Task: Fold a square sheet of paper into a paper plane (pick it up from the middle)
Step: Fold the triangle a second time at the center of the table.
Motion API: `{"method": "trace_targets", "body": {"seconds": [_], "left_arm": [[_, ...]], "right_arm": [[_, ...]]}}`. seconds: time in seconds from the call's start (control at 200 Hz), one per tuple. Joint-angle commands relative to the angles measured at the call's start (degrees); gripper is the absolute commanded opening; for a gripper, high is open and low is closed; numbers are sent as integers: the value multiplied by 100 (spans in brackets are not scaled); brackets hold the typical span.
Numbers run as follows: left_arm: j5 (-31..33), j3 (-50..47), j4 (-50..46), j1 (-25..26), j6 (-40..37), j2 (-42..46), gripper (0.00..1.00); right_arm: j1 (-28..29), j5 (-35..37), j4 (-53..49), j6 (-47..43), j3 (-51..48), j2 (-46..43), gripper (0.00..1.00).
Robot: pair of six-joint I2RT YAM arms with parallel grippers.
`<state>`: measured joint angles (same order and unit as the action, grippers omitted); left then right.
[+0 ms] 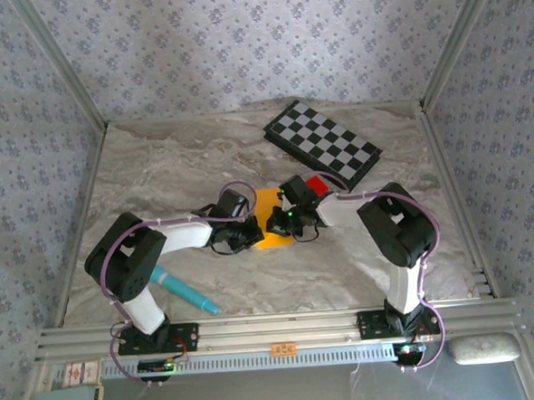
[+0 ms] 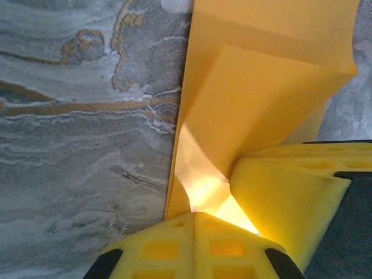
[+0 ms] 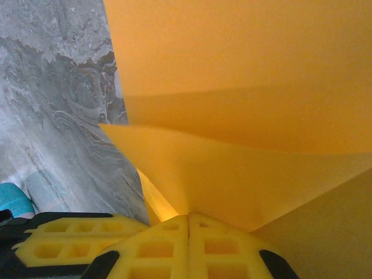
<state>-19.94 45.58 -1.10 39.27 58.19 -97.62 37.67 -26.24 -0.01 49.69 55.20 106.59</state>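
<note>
Below me is the grey marbled surface [image 1: 156, 170], veined with white and rusty streaks, and at its far right a black-and-white checkerboard [image 1: 323, 147] lies flat, set askew. Just beside the board's near edge sits a small red block [image 1: 318, 185]. The orange-yellow sheet of paper [image 1: 267, 204] rests mid-surface, one flap raised, and a teal pen-like tool [image 1: 187, 294] lies near left.

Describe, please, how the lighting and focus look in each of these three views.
Top external: soft, even light, only faint shadows on the table, the paper small but sharp. Left wrist: a bright glowing patch on the paper just ahead of the left gripper, marble veins crisp. Right wrist: paper evenly lit, no strong glare, slightly soft near the right gripper.
</note>
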Motion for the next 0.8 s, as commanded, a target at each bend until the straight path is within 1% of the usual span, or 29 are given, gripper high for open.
{"method": "trace_targets", "body": {"seconds": [0.0, 0.105, 0.2, 0.43, 0.625, 0.8], "left_arm": [[94, -67, -320, -9, -10, -248, 0], [90, -89, -336, -7, -10, -248, 0], [105, -97, -416, -7, -10, -248, 0], [140, -134, -815, -15, -71, -314, 0], [131, -178, -826, -16, -65, -315, 0], [122, -105, -858, -16, -137, -248, 0]], "right_arm": [[63, -145, -250, -108, 120, 155, 4], [64, -137, -406, -209, 233, 263, 4], [-15, 13, -547, -322, 280, 275, 4], [-604, 187, -660, -622, 414, 366, 3], [-1064, 490, -989, -931, 658, 591, 3], [-1224, 926, -1262, -1111, 828, 474, 3]]}}
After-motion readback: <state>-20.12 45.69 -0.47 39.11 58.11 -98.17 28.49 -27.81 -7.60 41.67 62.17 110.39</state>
